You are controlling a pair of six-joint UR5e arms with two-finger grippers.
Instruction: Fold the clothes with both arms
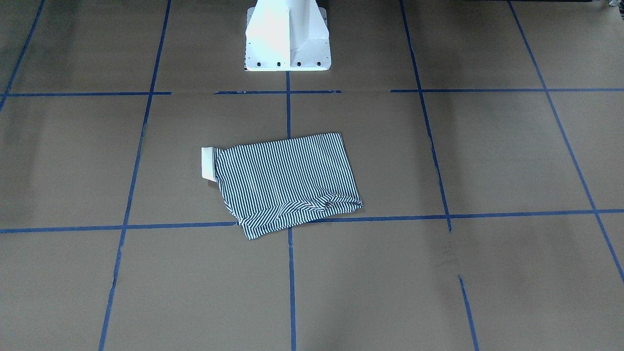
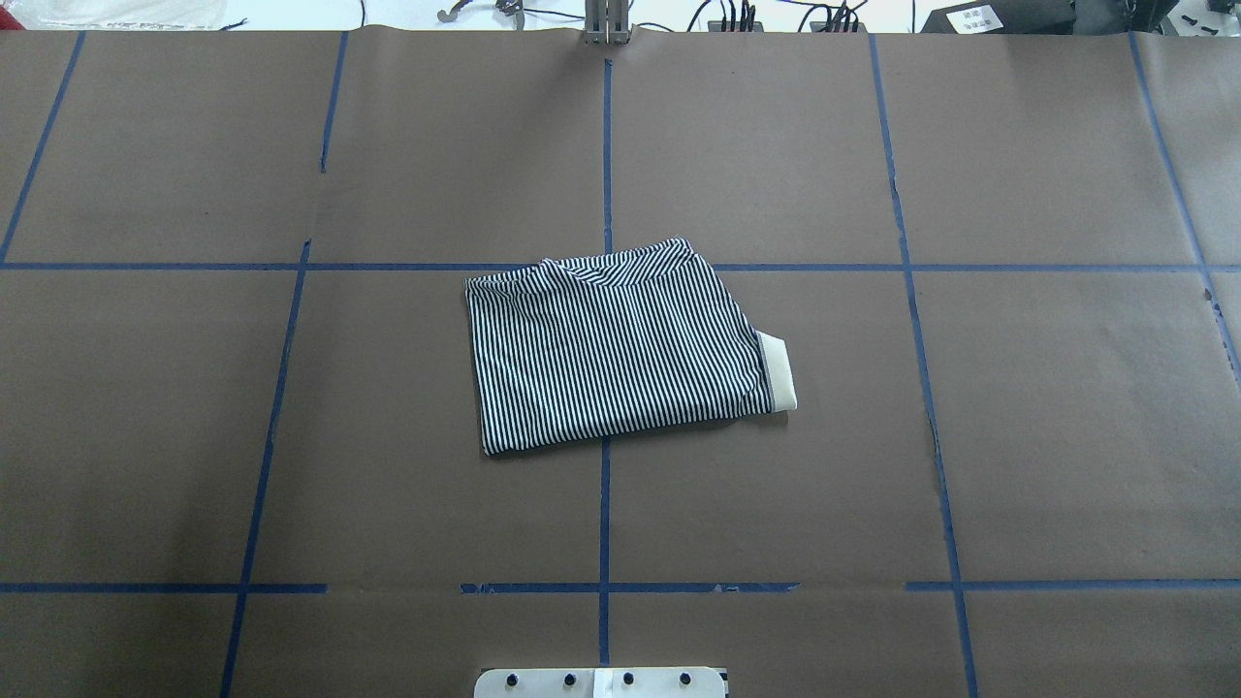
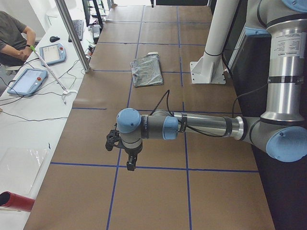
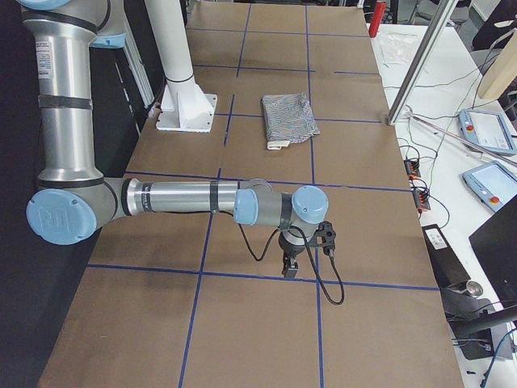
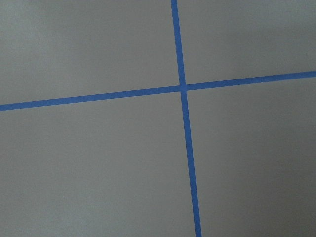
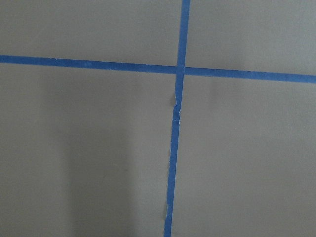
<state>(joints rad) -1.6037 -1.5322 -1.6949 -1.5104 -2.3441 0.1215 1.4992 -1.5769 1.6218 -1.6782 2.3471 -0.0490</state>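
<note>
On the bench (image 2: 1066, 436) lies one folded polo shirt (image 2: 611, 349), well apart from two grippers, left gripper (image 3: 130, 164) and right gripper (image 4: 288, 270), whose spread I cannot tell.

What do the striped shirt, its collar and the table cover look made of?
Polo shirt: soft, matte knit fabric, likely cotton; it drapes and wrinkles at the folded edge. Collar: thicker cream knit, lying flat. Table cover: matte brown paper, probably; seams and small tears show beside the blue tape lines.

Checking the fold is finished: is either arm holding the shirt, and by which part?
Nothing is held. The shirt lies folded on the table, far from the left gripper and the right gripper.
</note>
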